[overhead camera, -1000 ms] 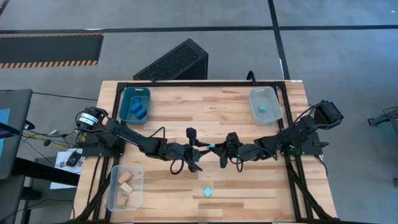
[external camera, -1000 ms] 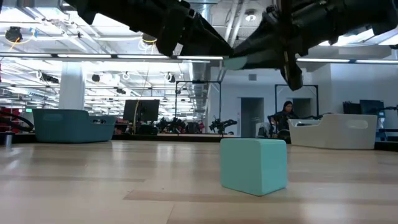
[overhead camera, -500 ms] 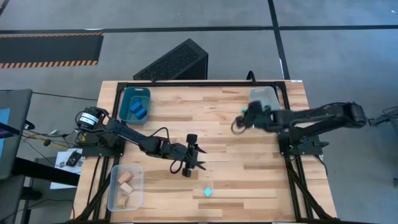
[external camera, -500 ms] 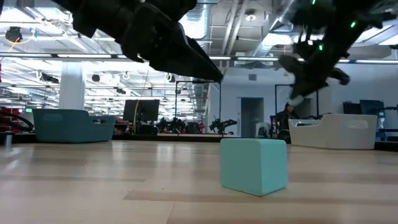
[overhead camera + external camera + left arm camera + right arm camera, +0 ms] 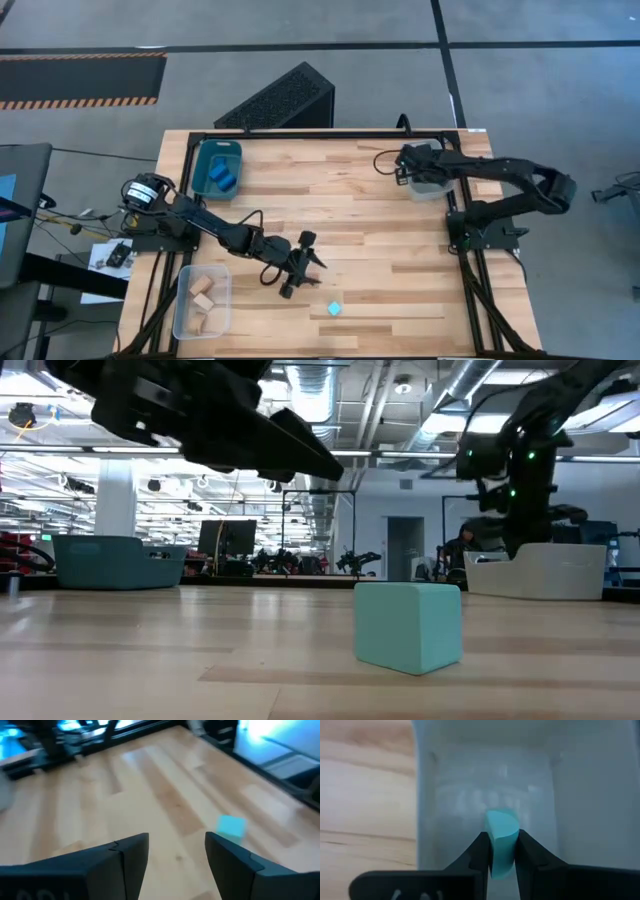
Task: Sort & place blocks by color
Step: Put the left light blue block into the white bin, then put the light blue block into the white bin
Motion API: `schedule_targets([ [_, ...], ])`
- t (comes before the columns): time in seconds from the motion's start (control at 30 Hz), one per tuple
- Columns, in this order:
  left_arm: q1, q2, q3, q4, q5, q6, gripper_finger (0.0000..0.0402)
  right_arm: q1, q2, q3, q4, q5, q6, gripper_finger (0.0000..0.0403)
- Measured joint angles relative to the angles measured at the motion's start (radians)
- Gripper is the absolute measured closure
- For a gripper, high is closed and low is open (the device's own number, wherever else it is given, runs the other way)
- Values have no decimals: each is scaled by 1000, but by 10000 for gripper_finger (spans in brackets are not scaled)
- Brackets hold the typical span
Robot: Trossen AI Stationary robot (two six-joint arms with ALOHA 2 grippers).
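The right gripper (image 5: 501, 852) is hovering over the clear bin (image 5: 424, 166) at the far right corner of the tabletop (image 5: 360, 205), its jaws clamping a turquoise half-round block (image 5: 501, 840) (the rounded end is poking out past the fingertips, above the bin's floor). The left gripper (image 5: 303, 268) is reaching out over the middle of the tabletop toward the near edge, its jaws standing apart with nothing between them. A turquoise cube (image 5: 334, 309) is lying by itself on the wood near the front edge, just beyond those open jaws. Two deep blue blocks (image 5: 222, 177) are sitting in the teal bin (image 5: 217, 150) at the far left corner, and pale tan wood blocks (image 5: 203, 295) are lying in the clear bin (image 5: 201, 327) at the near left corner.
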Motion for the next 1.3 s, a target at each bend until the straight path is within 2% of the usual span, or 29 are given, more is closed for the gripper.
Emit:
schedule_targets([
  [0.13,-13,0,0,-5,71,-1,216,-34,80,0,-1,-46,-9,335],
  [0.23,-28,0,0,-3,74,7,216,-43,122,0,2,-46,-18,323],
  [0.6,-34,0,0,32,60,14,194,-40,156,0,26,-31,-47,192],
  [0.73,-35,0,0,33,60,14,186,-17,156,0,51,-5,-52,163],
  [0.9,-35,0,0,32,66,15,184,33,123,0,88,69,-54,161],
  [1.0,-35,7,0,67,68,-7,184,76,60,0,107,126,-50,167],
  [1.1,-35,61,1,195,92,-65,184,135,-29,0,116,151,-44,174],
  [1.17,-39,120,17,263,153,-65,184,191,-92,0,118,153,-43,177],
  [1.3,-57,219,56,293,218,-37,184,347,-192,0,119,153,30,181],
])
